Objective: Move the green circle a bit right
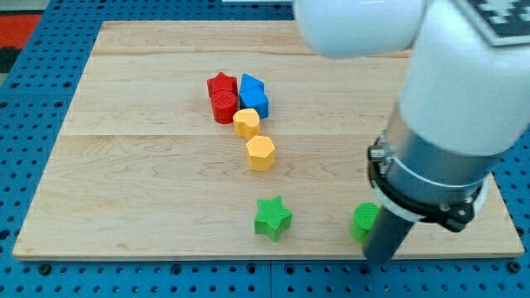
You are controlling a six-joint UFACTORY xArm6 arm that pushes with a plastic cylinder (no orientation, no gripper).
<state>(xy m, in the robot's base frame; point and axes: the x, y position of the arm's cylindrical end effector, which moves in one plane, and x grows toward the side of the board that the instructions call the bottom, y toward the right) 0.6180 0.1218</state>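
Observation:
The green circle stands near the board's bottom edge at the view's lower right, its right side hidden behind my rod. My tip is at the board's bottom edge, just right of and below the green circle, close to it or touching it. A green star lies to the circle's left.
Two yellow blocks stand mid-board. Above them are a red star, a red round block and two blue blocks. The wooden board rests on a blue pegboard. The white arm covers the right side.

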